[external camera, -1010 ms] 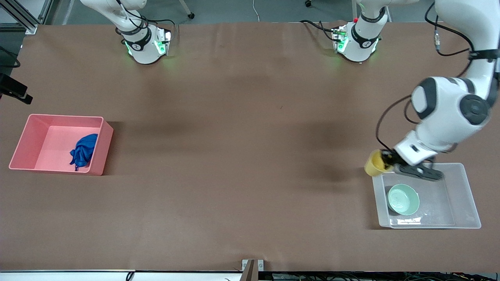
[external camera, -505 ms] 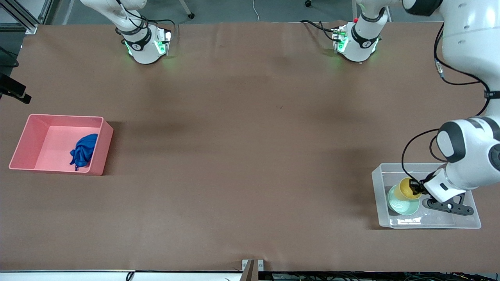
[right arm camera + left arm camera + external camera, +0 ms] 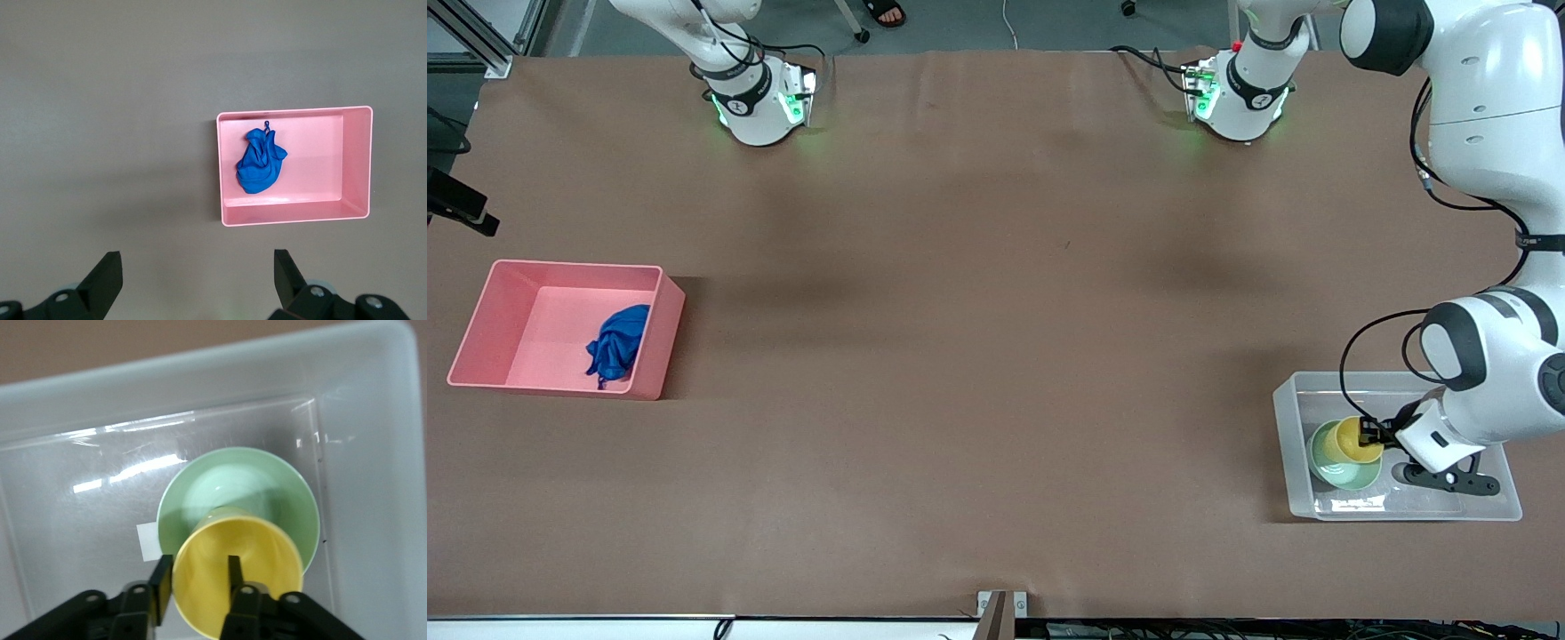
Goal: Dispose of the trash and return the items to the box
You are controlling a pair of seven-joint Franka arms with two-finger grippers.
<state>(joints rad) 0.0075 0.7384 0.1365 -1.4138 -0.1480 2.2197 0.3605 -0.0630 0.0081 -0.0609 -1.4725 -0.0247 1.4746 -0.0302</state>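
The yellow cup (image 3: 1352, 440) sits tilted in the mint-green bowl (image 3: 1332, 467), inside the clear box (image 3: 1285, 444) at the left arm's end of the table. My left gripper (image 3: 1371, 434) is low in the box. In the left wrist view its jaws (image 3: 197, 563) are parted astride the cup's (image 3: 253, 553) wall, one finger outside and one inside, above the bowl (image 3: 233, 480). The blue trash wad (image 3: 616, 343) lies in the pink bin (image 3: 480, 311). My right gripper (image 3: 197, 267) is open and empty, high over the table beside the pink bin (image 3: 357, 167).
The pink bin stands at the right arm's end of the table. The two arm bases (image 3: 756, 107) (image 3: 1240, 98) stand along the table's edge farthest from the front camera. A white label (image 3: 148, 542) shows on the box's bottom.
My left gripper has carried the yellow cup from above the box's rim down into the box and onto the green bowl. The pink bin and blue wad have not moved.
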